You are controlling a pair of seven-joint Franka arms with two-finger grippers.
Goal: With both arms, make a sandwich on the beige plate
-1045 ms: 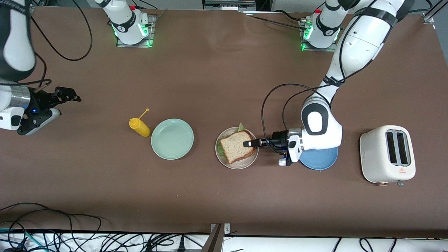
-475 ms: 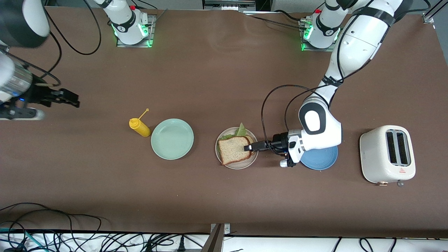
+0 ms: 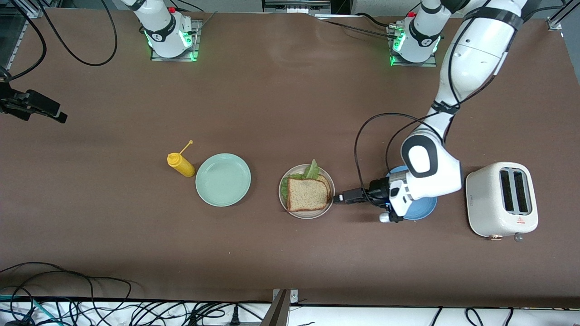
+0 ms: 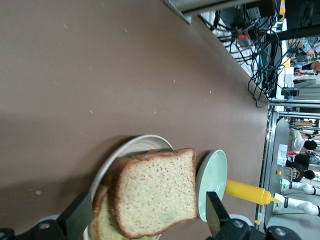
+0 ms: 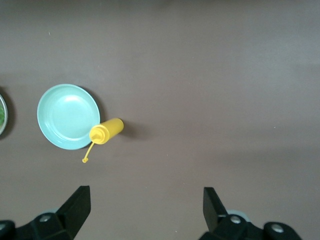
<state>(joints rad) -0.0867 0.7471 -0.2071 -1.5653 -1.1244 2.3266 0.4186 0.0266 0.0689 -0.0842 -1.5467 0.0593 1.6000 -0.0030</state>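
- Sandwich [image 3: 308, 194] is sitting on the beige plate [image 3: 306, 214], a little right of centre in the front view; top bread slice [image 4: 156, 191] is lying over the lower one, green lettuce [image 3: 311, 170] is sticking out at the upper edge and along the side toward the right arm's end of the bench.
- Left claw [image 3: 339, 198] is sitting low just beside the plate's rim on the side toward the left arm's end, fingers spread wide, holding nothing; in the left wrist view both fingers [image 4: 76, 219] are standing apart with the sandwich between and clear of them.
- Left arm is reaching down from its base at upper right of the front view, its wrist passing over the blue plate [image 3: 421, 212].
- Right claw [image 3: 45, 111] is showing at the upper left edge of the front view, up in the air over bare bench [image 3: 272, 113] at the right arm's end, jaws wide open and empty; right arm is waiting.
- Right wrist view is looking down at the mint-green plate [image 5: 68, 116] and the yellow squeeze bottle [image 5: 106, 131] lying just beside it, touching its rim.
- In the front view the mint-green plate [image 3: 223, 179] is sitting left of centre, bottle [image 3: 180, 164] just beside it toward the right arm's end.
- White toaster [image 3: 501, 199] is standing at right of the frame, near the blue plate.
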